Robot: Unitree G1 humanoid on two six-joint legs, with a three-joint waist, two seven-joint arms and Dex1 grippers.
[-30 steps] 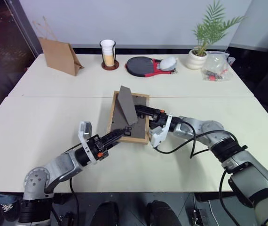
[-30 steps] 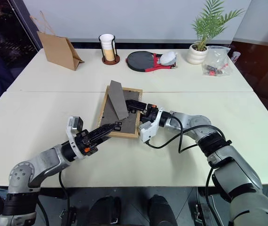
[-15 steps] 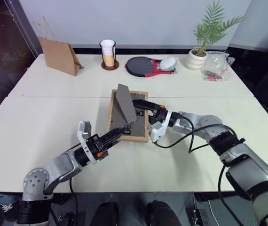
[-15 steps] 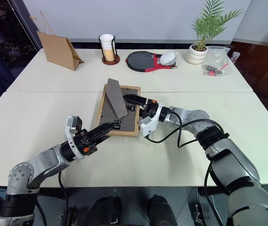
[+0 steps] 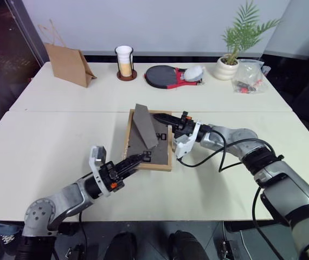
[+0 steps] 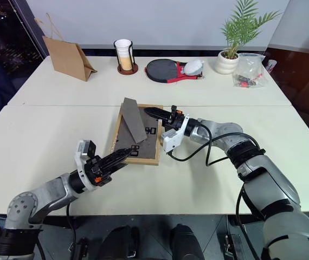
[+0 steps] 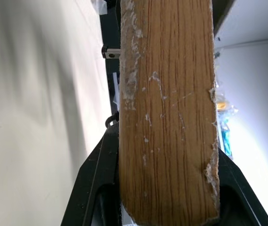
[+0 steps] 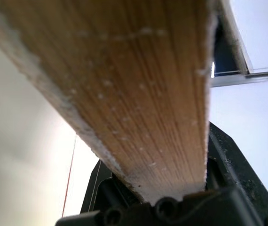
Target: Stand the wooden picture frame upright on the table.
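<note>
The wooden picture frame (image 5: 153,153) is held back-up above the middle of the table (image 5: 51,135), and its grey easel stand (image 5: 145,125) is folded out and sticks up. My left gripper (image 5: 136,159) is shut on the frame's near edge. The left wrist view shows the light-wood edge (image 7: 167,117) clamped between the black fingers (image 7: 91,179). My right gripper (image 5: 160,116) reaches in from the right and is shut on the frame's far right edge. That wood edge (image 8: 138,84) sits between its fingers (image 8: 228,155). The frame's picture side is hidden.
Along the far edge of the table stand a brown paper bag (image 5: 68,64), a cup in a black holder (image 5: 125,62), black and red paddles (image 5: 165,76), a potted plant (image 5: 236,51) and a plastic bag (image 5: 250,76). A seam (image 5: 62,111) crosses the tabletop behind the frame.
My right gripper slid along the frame's right side toward its far corner and closed on the edge. The left gripper kept its hold on the near edge.
</note>
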